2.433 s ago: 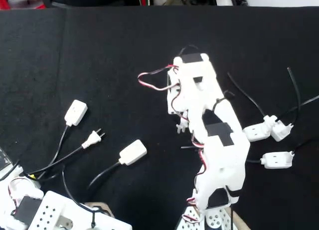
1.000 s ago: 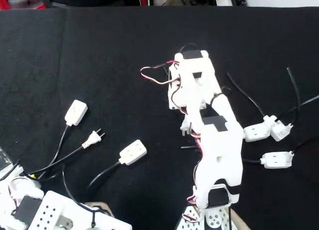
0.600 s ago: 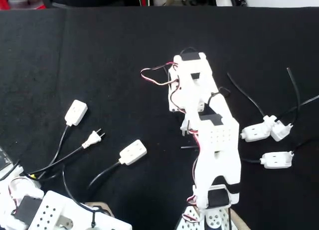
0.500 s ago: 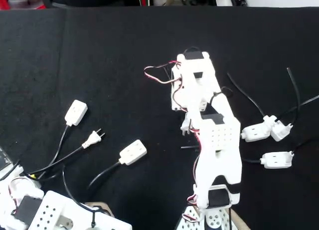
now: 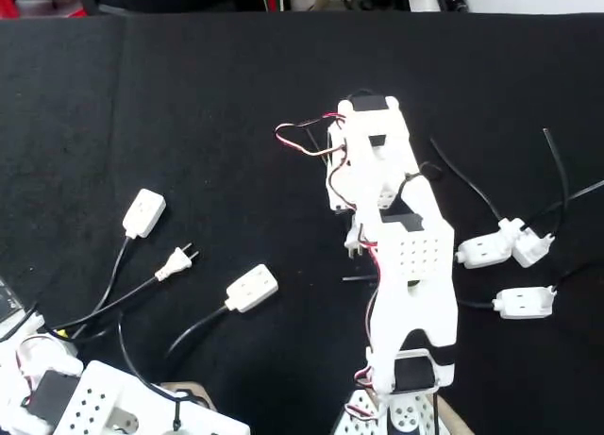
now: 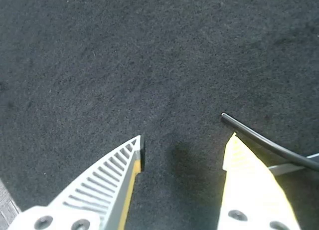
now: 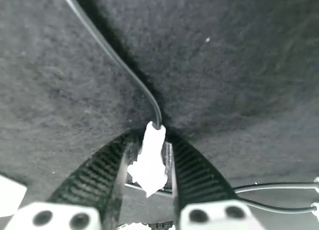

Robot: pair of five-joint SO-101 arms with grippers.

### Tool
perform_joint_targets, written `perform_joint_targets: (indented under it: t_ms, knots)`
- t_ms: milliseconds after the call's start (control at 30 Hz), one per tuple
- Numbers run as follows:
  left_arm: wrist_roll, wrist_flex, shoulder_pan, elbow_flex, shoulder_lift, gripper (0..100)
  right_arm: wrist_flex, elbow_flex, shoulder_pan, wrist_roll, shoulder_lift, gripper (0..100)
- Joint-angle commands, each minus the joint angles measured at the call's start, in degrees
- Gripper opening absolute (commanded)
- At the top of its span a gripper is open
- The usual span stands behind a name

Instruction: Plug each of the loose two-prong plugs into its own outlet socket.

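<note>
In the right wrist view my right gripper (image 7: 148,141) is shut on a white two-prong plug (image 7: 150,162), whose black cord (image 7: 114,60) runs away over the black mat. From above, this plug (image 5: 354,240) sits under the white arm (image 5: 408,275) at mid table. A second loose plug (image 5: 176,261) lies at the left between two white outlet sockets (image 5: 143,213) (image 5: 252,288). My left gripper (image 6: 185,140) hangs open over bare mat, with a black cable end (image 6: 225,118) by one finger.
At the right lie a socket (image 5: 486,250) joined to a white plug (image 5: 530,247) and another socket (image 5: 524,303), with black cords around them. The left arm fills the near left corner. The far end of the mat (image 5: 189,76) is bare.
The right arm has drifted slightly to the right with the plug still in its gripper, and its near segment has turned. The sockets and the loose plug have not moved.
</note>
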Motion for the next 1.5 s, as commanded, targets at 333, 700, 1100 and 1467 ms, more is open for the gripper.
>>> perform_joint_targets:
  t_ms: [333,700,1100,1467]
  knots:
    - [-0.4,0.5,0.0,1.0,-0.5,27,2.2,-0.6,-2.4,0.7,-5.9,1.1]
    - [-0.4,0.1,6.1,0.3,-0.5,27,2.1,0.0,-6.6,0.4,-36.0,1.1]
    - [10.2,0.5,32.0,-13.1,-0.5,27,-5.2,22.2,-13.7,-2.5,-67.1,1.1]
    - [25.7,-7.1,71.3,-17.7,-0.5,27,-39.0,54.0,-26.2,-11.6,-88.0,1.1]
